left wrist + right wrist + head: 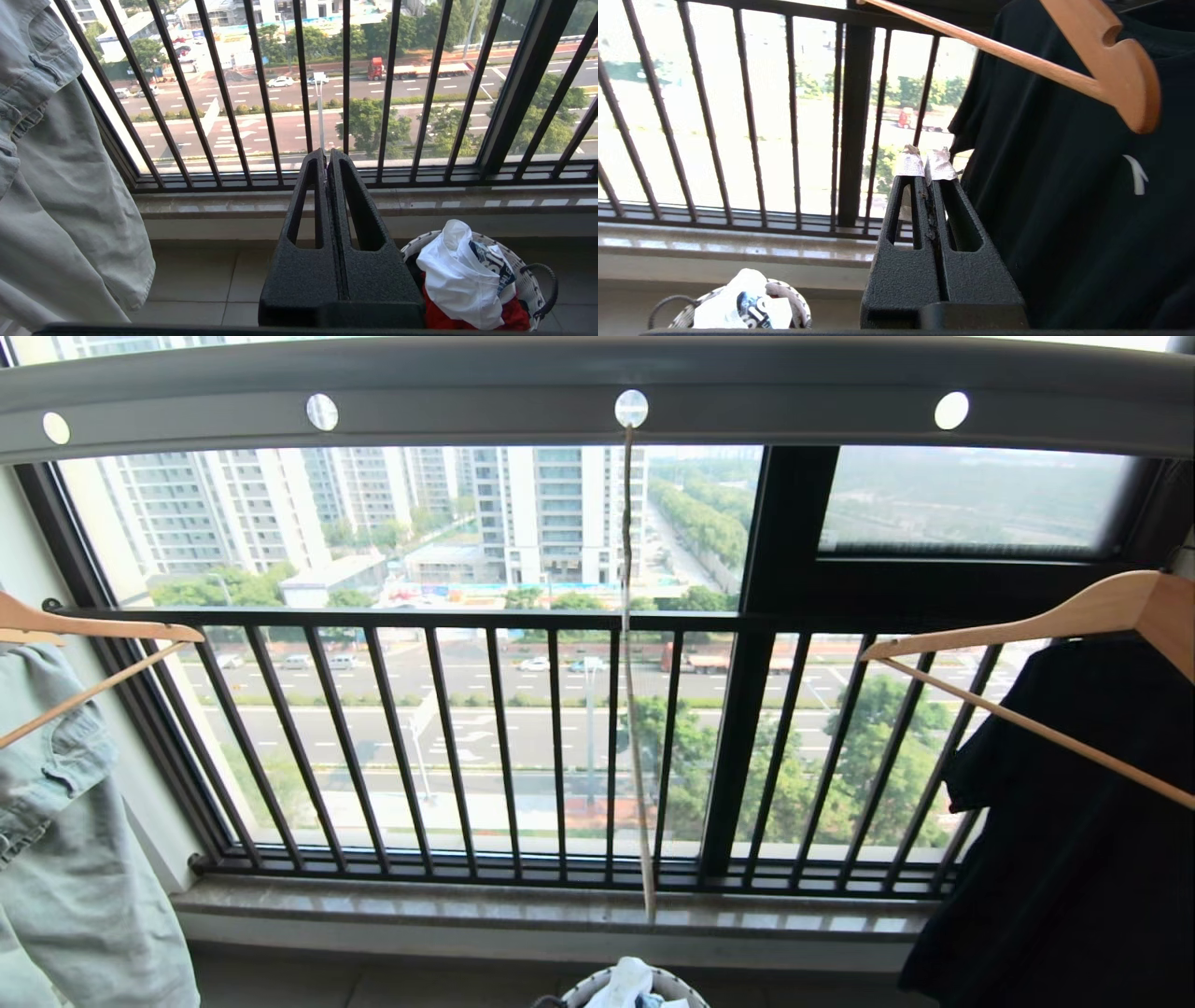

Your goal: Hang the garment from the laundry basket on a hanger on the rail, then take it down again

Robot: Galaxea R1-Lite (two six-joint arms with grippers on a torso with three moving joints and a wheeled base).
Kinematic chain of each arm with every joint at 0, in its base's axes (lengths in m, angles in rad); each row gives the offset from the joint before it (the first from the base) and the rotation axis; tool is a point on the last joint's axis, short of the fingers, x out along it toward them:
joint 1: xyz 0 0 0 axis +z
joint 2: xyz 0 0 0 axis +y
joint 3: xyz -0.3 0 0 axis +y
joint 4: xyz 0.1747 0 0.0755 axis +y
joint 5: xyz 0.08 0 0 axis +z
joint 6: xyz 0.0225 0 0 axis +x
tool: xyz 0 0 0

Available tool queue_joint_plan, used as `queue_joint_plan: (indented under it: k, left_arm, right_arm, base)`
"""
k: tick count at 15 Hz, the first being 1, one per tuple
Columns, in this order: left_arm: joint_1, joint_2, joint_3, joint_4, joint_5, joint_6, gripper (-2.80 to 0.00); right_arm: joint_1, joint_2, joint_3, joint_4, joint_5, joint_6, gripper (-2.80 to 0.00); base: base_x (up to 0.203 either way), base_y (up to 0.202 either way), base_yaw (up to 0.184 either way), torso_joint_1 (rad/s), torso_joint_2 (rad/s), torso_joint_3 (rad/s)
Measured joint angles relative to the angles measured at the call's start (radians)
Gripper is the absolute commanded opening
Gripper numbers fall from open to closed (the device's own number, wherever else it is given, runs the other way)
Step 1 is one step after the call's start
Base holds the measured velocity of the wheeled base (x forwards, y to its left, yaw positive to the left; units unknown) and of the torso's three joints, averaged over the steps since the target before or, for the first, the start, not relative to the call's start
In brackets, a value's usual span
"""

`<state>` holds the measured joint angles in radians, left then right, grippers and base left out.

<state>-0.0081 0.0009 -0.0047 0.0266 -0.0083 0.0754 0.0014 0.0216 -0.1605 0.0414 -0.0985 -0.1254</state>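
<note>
Hanging edge-on from a round hole in the rail [597, 383], the hanger [633, 709] reaches down toward the sill. Left gripper [327, 156]: fingers pressed together on nothing, with the laundry basket [528, 284] on the floor just beside and below it. Garment [460, 275]: crumpled white, a dark blue print with white lettering showing, heaped in the basket over a red cloth [467, 317]. Right gripper [927, 163]: fingers likewise pressed together, near a black shirt [1087, 186] on a wooden hanger [1064, 70].
</note>
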Motion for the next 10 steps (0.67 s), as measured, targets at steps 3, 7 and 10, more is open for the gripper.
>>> queue_joint_plan:
  k: [3, 7, 10]
  left_arm:
    - [0.000, 0.000, 0.000, 0.000, 0.004, -0.058, -2.80]
    - [0.000, 0.000, 0.000, 0.000, 0.004, -0.060, -2.80]
    - [0.000, 0.000, 0.000, 0.001, 0.004, -0.060, -2.80]
  right_arm:
    - [0.000, -0.017, 0.134, -0.114, 0.087, 0.018, -2.80]
    - [0.000, -0.022, 0.157, -0.034, 0.112, 0.023, -2.80]
    - [0.000, -0.022, 0.160, -0.033, 0.114, 0.034, -2.80]
  base:
    - [0.000, 0.000, 0.000, 0.000, 0.00, 0.000]
    - [0.000, 0.000, 0.000, 0.000, 0.00, 0.000]
    - [0.000, 0.000, 0.000, 0.000, 0.00, 0.000]
